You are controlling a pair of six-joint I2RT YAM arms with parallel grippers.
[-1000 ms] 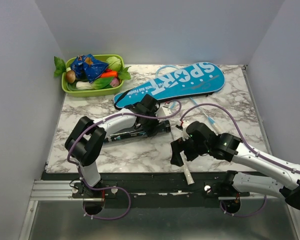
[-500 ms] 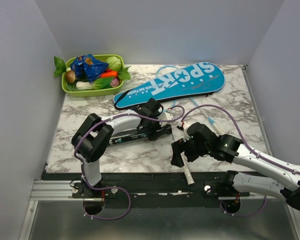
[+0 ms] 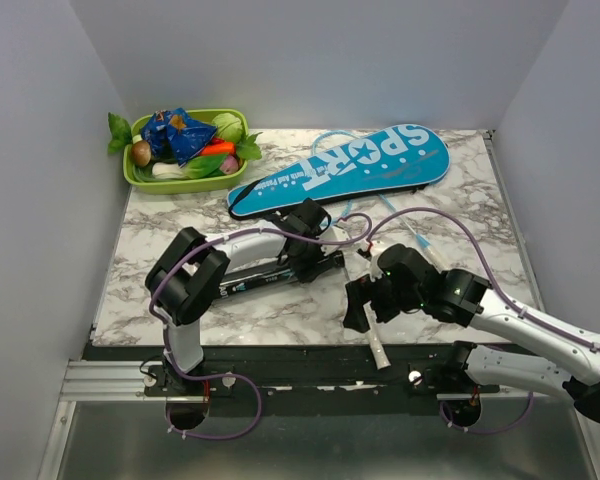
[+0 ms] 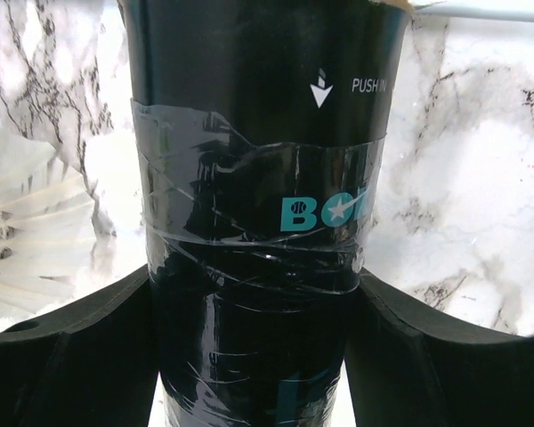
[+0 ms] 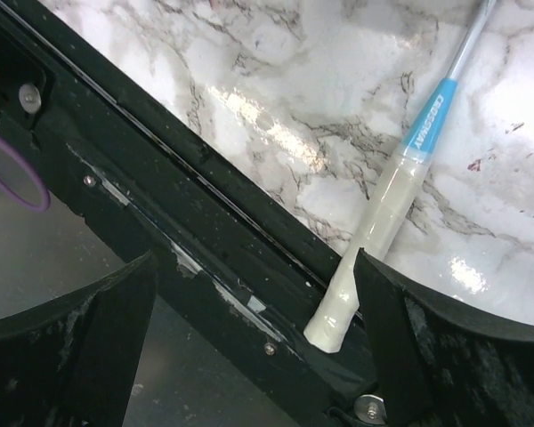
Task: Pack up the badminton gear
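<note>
Little looked packed: left claw clasped the tube mid-desk, a shuttlecock loose beside it; right claw gaped wide over a racket at the near edge; cover lay far

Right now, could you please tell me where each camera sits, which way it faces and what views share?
Top external: above, behind the bases, looking down on the white marble table; both arms show.
Left wrist: on the left arm, facing the dark clear tube between the fingers of the left tool.
Right wrist: on the right arm, facing the light-blue racket's white butt at the table's near edge; fingers of the open right tool show.
Shared: top external also shows tube and butt.
</note>
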